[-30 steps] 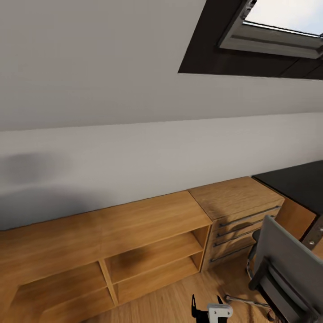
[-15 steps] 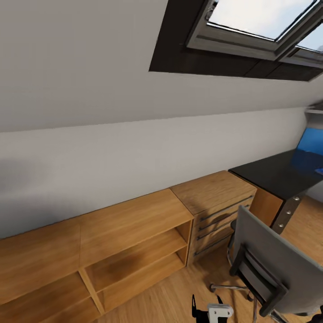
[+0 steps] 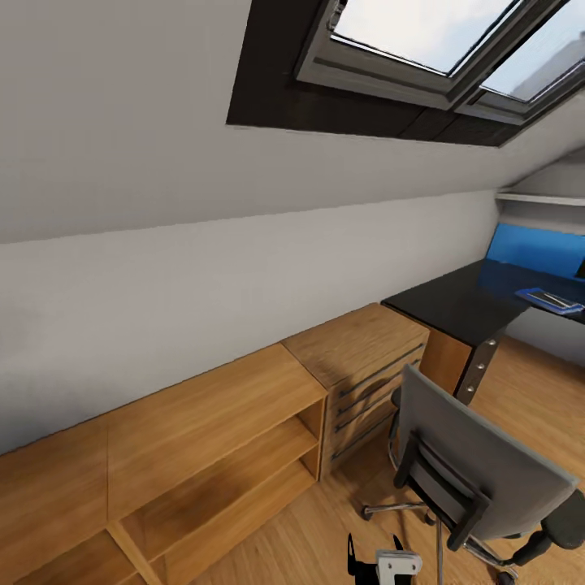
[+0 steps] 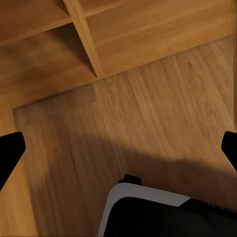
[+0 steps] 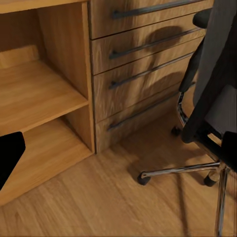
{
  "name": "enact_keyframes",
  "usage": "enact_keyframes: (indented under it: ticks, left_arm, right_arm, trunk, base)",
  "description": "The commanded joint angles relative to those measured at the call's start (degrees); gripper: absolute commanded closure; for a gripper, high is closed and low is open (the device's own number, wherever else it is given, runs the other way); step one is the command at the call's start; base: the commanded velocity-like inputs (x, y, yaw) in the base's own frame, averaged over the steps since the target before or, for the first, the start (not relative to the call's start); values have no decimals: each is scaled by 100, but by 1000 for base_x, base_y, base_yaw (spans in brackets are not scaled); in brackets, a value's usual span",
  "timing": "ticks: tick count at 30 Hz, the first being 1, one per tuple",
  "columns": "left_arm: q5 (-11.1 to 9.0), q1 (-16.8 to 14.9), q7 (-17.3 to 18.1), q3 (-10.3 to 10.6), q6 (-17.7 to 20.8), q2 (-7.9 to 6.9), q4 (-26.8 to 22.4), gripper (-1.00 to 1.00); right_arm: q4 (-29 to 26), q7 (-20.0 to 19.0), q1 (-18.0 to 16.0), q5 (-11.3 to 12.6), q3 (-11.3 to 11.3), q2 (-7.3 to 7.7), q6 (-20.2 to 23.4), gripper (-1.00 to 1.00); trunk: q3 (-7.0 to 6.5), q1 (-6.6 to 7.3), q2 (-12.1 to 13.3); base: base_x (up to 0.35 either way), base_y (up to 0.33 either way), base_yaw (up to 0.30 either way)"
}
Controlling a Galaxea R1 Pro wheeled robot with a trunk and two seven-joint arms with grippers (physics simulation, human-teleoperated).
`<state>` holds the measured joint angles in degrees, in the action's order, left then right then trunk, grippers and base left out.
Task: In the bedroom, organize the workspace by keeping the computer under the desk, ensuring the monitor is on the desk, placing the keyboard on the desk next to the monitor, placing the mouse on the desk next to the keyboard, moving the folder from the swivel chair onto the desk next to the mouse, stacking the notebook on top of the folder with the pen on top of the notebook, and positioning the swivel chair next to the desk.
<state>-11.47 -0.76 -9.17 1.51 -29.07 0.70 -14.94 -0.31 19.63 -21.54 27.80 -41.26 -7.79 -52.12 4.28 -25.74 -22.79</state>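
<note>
Head camera stands high, facing forward and down toward the sloped wall; it takes in the skylight [image 3: 422, 49], open shelf unit [image 3: 203, 455], drawer chest [image 3: 366, 374], swivel chair [image 3: 471, 479] and black table [image 3: 455, 305] at right; left wrist camera looks steeply down, close to the wooden floor [image 4: 148, 133]; right wrist camera sits low and near, sharing drawer chest [image 5: 143, 64], shelf unit [image 5: 44, 98] and swivel chair [image 5: 207, 108] with the head view.

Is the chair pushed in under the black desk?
No, in the head view the chair stands out on the wood floor, apart from the desk, with its back toward the camera.
</note>
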Motion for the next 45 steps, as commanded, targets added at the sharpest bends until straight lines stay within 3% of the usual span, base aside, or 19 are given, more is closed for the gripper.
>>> enact_keyframes:
  ticks: [1,45]
  left_arm:
    - [-31,-3,-15,18,-16,0,0,-100]
    - [-40,-3,-15,15,-11,0,0,-100]
  right_arm:
    - [5,32,-5,24,-49,-3,-8,-100]
    - [5,23,-7,-2,-49,-3,-8,-100]
  trunk:
    - [13,-4,-12]
    - [13,-4,-12]
  base:
    - [31,31,-284]
    - [1,6,-283]
